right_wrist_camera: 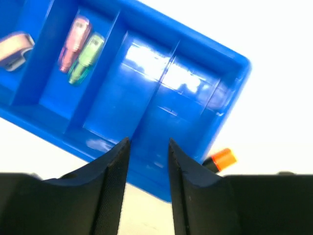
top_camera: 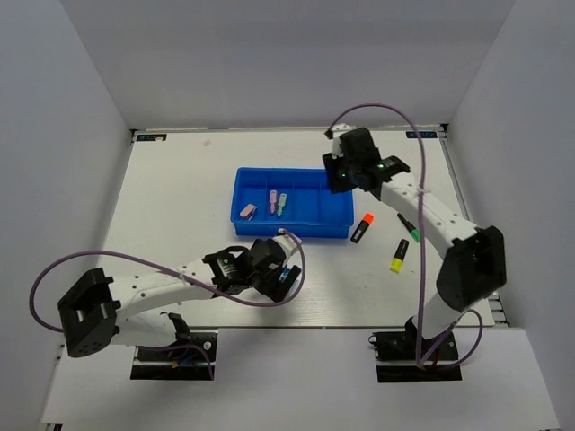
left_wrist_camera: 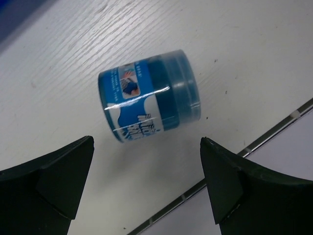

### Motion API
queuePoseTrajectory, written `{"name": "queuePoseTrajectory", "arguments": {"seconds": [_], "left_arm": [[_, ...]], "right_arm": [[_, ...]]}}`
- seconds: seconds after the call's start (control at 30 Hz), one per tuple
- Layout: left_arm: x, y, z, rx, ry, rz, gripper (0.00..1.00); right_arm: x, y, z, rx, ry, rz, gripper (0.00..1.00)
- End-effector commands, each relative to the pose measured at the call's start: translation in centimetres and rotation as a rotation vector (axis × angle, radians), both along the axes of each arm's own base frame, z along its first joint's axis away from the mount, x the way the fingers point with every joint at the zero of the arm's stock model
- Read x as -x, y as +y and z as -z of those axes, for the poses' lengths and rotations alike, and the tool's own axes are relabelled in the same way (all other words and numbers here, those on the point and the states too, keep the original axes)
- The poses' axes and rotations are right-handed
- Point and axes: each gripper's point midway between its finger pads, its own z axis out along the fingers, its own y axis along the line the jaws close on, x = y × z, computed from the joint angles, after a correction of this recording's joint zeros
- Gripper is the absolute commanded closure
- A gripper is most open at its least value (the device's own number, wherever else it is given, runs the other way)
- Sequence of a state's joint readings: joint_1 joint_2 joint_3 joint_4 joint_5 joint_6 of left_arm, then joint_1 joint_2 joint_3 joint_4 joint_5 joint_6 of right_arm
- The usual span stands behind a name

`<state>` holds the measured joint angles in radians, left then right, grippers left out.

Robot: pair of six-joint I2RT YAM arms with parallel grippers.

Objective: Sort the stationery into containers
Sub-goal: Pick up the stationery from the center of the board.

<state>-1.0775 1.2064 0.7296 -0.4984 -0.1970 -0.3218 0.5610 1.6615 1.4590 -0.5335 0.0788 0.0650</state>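
Tray (right_wrist_camera: 146, 98): directly beneath the right pincer (right_wrist_camera: 148, 142), its two bare compartments nearest the tips.
Left pincer (left_wrist_camera: 146, 161): jaws spread wide, empty.
Right pincer: jaws a narrow gap apart, gripping nothing.
Jar: on its side, just ahead of the left pincer's tips.
Orange highlighter (right_wrist_camera: 220, 159): outside the tray, right of the right pincer.

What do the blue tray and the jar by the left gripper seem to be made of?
Blue tray: apparently moulded hard plastic, glossy; bright reflections on its floor, dividers seem one piece with it.
Jar: seemingly clear shiny plastic with a printed blue label; glare streaks cross it.
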Motion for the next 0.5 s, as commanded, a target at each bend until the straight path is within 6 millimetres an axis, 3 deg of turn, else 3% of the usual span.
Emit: {"name": "queuePoseTrajectory", "arguments": {"seconds": [0.0, 0.03, 0.1, 0.3, 0.47], "left_arm": [[-0.9, -3.4, -1.7, 0.088, -0.048, 0.052, 0.0], [-1.1, -3.6, -1.6, 0.084, -0.049, 0.049, 0.0], [-1.8, -3.5, -0.9, 0.037, -0.055, 0.009, 0.0], [-1.9, -4.1, 1.2, 0.013, -0.009, -0.038, 0.0], [-3.0, -4.8, 1.3, -0.036, -0.052, -0.109, 0.0]], "right_arm": [[0.5, -2.0, -0.9, -0.032, -0.05, 0.011, 0.58], [1.0, -3.1, 0.4, -0.025, -0.016, 0.022, 0.58], [1.5, -3.7, -0.2, -0.052, -0.018, 0.031, 0.57], [3.6, -4.6, 0.7, -0.117, 0.034, 0.023, 0.56], [4.4, -5.2, 0.8, -0.155, 0.053, 0.031, 0.56]]}}
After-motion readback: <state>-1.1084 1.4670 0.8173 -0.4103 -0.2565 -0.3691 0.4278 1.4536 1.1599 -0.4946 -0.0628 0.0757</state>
